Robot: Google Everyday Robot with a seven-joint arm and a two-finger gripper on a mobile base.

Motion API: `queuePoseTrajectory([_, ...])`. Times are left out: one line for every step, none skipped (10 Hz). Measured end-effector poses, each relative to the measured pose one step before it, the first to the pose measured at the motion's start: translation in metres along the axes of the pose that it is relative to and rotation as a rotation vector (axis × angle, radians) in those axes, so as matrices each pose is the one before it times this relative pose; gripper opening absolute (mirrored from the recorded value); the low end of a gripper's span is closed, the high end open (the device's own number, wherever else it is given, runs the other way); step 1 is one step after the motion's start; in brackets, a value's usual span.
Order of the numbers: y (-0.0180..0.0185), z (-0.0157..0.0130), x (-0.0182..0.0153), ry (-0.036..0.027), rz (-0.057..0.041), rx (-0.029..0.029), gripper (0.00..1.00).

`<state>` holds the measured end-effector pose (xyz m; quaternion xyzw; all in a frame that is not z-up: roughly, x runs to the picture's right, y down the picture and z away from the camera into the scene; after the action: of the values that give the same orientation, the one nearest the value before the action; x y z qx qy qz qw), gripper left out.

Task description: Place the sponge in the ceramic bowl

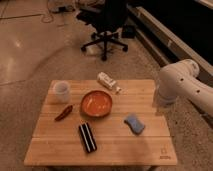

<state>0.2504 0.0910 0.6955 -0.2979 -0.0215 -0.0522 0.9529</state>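
Note:
The light-blue sponge [134,123] lies on the wooden table [105,150], right of centre. The ceramic bowl [96,103], orange-red inside with a darker rim, sits at the table's middle, a short way left of the sponge and apart from it. The white robot arm [182,87] stands at the table's right edge, above and right of the sponge. Its gripper is visible in the camera view, at the lower end of the rounded arm links.
A small clear cup [61,90] stands at the back left. A red chili pepper [63,112] lies left of the bowl. A black striped block [87,137] lies in front of the bowl. A white bottle [108,82] lies on its side behind it. A black office chair [105,25] stands beyond the table.

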Motion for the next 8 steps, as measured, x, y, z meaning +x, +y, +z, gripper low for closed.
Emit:
queuePoseTrajectory([0.00365,0.00166,-0.00057,-0.00012,-0.00064,-0.00025,0.44])
queuePoseTrajectory([0.00053,-0.0008,0.00025,0.00303,-0.0089,-0.00236,0.44])
queuePoseTrajectory([-0.00299,-0.00054,-0.00213,-0.00127,-0.03411,-0.01894,0.44])
queuePoseTrajectory([0.0009,-0.00224,0.00128,0.00041,-0.00853,-0.00623,0.44])
queuePoseTrajectory([-0.00116,0.00221,0.004,-0.00217,0.03405,0.00742,0.44])
queuePoseTrajectory([-0.0032,0.00064,0.00161,-0.00456,0.00166,0.00144,0.44])
queuePoseTrajectory([-0.00162,0.00045,0.00164,-0.00206,-0.00604,-0.00746,0.44])
queuePoseTrajectory([-0.0006,0.00214,-0.00727,0.00136,-0.0098,-0.00647,0.44])
